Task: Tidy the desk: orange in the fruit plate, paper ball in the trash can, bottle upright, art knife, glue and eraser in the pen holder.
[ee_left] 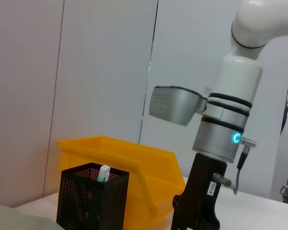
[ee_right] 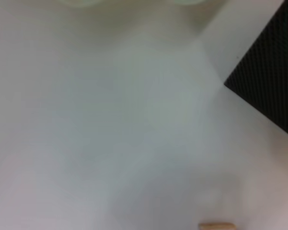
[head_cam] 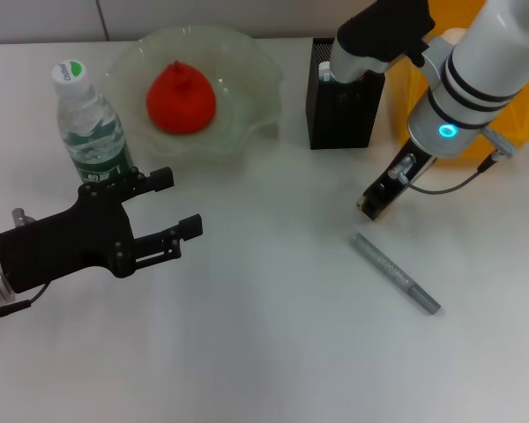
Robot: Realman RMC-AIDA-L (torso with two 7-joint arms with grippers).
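**Inspector A:** Head view first. We find the red-orange rounded fruit (head_cam: 181, 97) seated in the translucent, wavy-rimmed fruit plate (head_cam: 256, 79), and the clear plastic water bottle (head_cam: 90, 123) upright beside it. Both look settled.

**Inspector B:** The left gripper (head_cam: 172, 211), black and angular, hovers over the white worktop (head_cam: 264, 352) near the bottle, its fingers spread and empty. We judge it idle.

**Inspector A:** The right gripper (head_cam: 375, 204) hangs low, just beside the black wire-mesh pen holder (head_cam: 339, 110). We cannot tell how its fingers stand.

**Inspector B:** A slim grey speckled stick (head_cam: 395, 272), perhaps the art knife or glue, lies flat near it. We judge that it stays there for now. The yellow plastic bin (ee_left: 129, 163) stands to the right of the holder, where a white item (ee_left: 103, 173) protrudes.
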